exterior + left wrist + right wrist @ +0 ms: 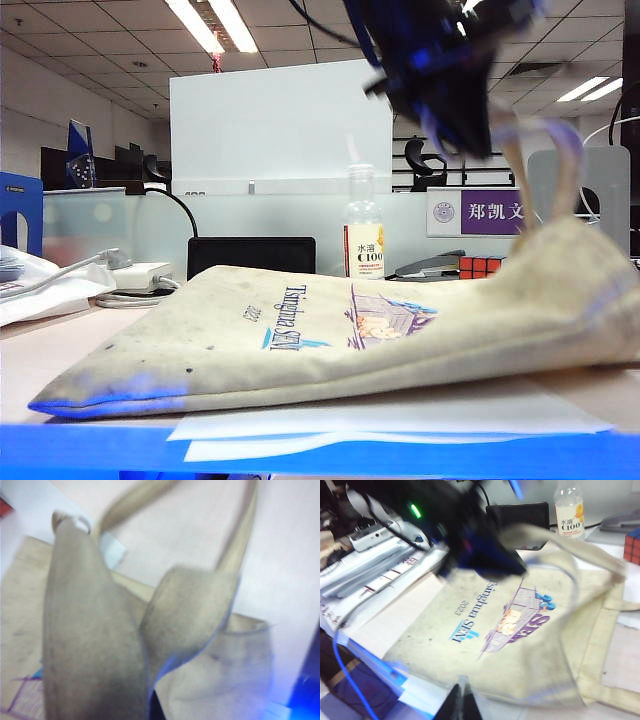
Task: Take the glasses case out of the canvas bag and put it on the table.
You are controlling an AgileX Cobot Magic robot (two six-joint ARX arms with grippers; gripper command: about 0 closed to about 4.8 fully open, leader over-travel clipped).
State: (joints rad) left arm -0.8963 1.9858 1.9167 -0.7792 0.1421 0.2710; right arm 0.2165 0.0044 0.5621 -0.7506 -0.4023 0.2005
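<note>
Glasses case is unseen, apparently inside canvas bag [300, 320]; strap is clamped by left gripper [450, 100], right gripper [461, 702] jaws together, empty

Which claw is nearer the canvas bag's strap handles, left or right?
Left. The left claw hangs right above the canvas bag, shut on its strap handles, lifting them. The right claw, shut and empty, hovers in front of the bag, away from the handles.

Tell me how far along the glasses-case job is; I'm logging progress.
Early. Done: the left gripper has shut on the canvas bag's strap handle, lifting it. No glasses case is visible. The right gripper hovers shut in front of the bag. Left: take the case out, place it on the table.
</note>
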